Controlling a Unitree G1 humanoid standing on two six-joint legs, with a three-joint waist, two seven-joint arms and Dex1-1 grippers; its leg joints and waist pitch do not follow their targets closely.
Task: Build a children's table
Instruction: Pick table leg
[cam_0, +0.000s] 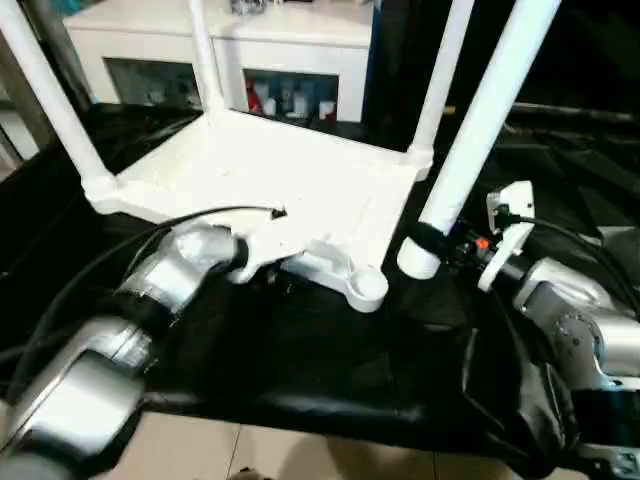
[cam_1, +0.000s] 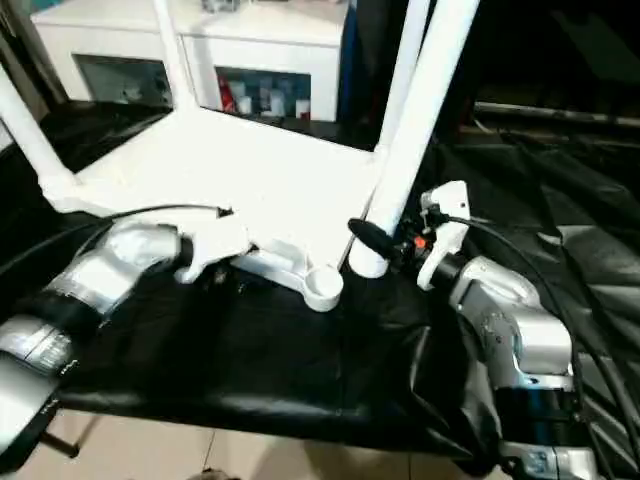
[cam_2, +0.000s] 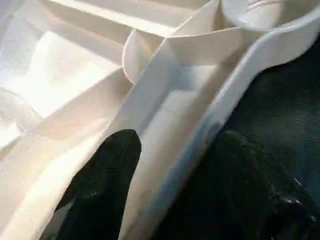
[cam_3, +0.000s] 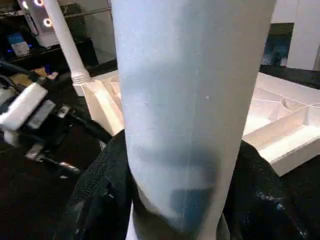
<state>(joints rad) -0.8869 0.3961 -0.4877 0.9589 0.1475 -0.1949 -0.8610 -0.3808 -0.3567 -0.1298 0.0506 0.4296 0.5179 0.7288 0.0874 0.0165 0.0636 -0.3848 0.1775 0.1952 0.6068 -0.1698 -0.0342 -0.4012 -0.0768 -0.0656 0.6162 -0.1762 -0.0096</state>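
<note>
The tabletop (cam_0: 270, 170) lay upside down on the black cloth (cam_0: 300, 370) with three legs already standing up in their corners, so this looked like the last-leg step. The right gripper (cam_0: 425, 243) was clamped around the fourth leg (cam_0: 480, 130), long axis near upright and leaning a bit, bottom end just beside the empty corner socket (cam_0: 368, 287). The left gripper (cam_2: 165, 185) straddled the tabletop's near edge, still open and not yet steadying it. Next move, I'd guess: line up over that socket and push down.
</note>
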